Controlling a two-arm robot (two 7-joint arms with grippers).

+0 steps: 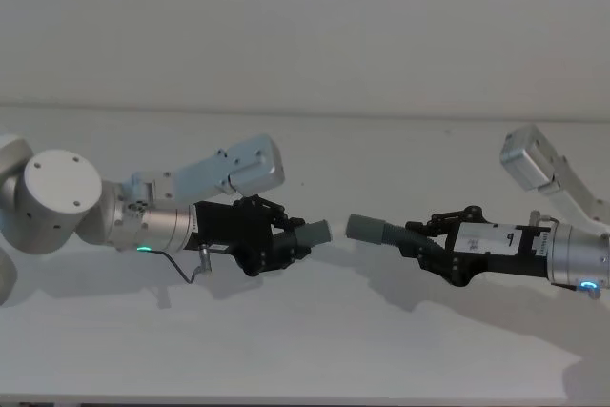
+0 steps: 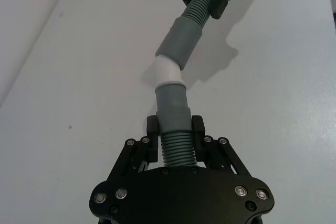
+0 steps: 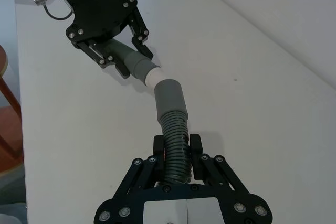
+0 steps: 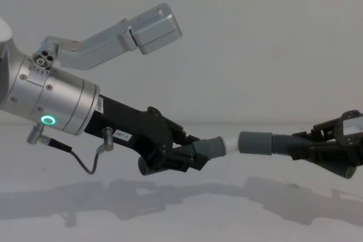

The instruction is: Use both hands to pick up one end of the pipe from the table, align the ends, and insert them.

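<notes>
Here, both pipe pieces are already off the table and held in the air between the two arms. Your left gripper is clamped on the ribbed stretch of the white-tipped piece, and your right gripper is clamped on the ribs of the collared piece. The white tip points right toward the open collar. In the chest view the tip stands just at the collar's mouth; whether it has entered, you cannot tell.

Both pieces look light. The ribbed hose probably bends and springs, while the sleeve and collar look smooth and stiff. Each grip sits on the ribs just behind the stiff end, which seems a good hold: the ridges resist sliding, and little free hose is left to flex when you push.

The table is plain matte white, with only the arms' soft shadows on it. A pale wall rises at the far edge.
</notes>
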